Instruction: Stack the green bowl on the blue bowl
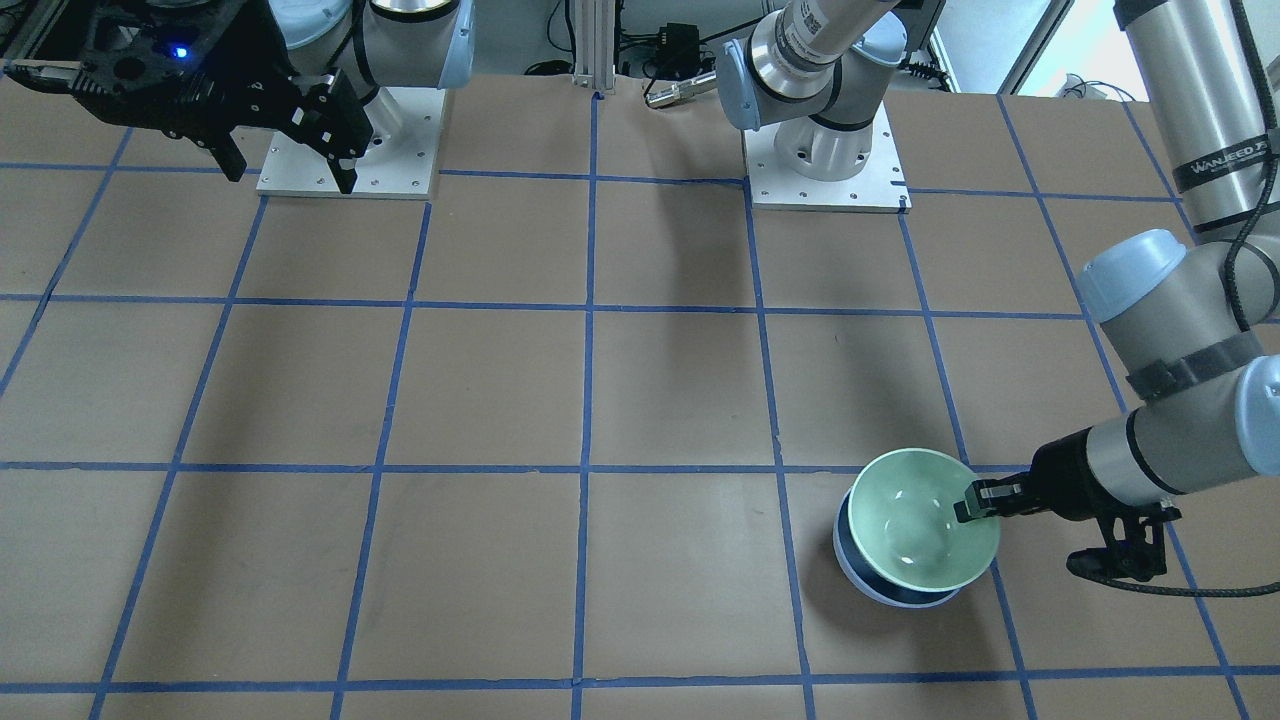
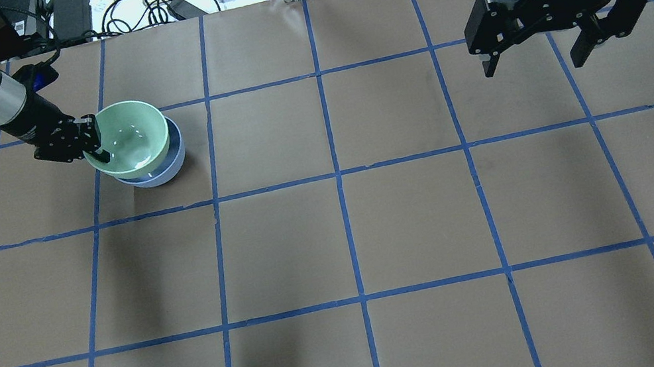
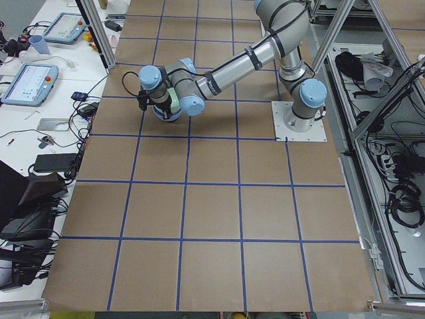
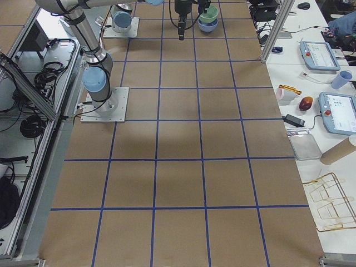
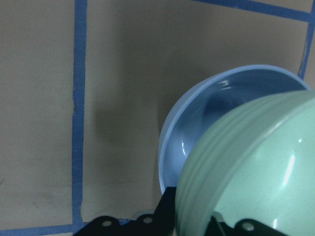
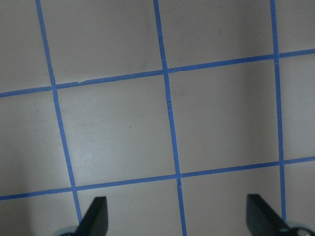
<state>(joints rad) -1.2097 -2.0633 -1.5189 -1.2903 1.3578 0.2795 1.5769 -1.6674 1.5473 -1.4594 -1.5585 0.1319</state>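
The green bowl (image 1: 915,525) is gripped at its rim by the left gripper (image 1: 972,503), whose fingers are pinched narrowly on the wall, one inside and one outside. The bowl is tilted and set partly into the mouth of the blue bowl (image 1: 885,588), which stands on the counter (image 1: 500,400) on the robot's left, far side. Whether it is fully seated cannot be told. The right gripper (image 2: 535,65) is held above the counter, well apart from both bowls, with its fingers spread wide.
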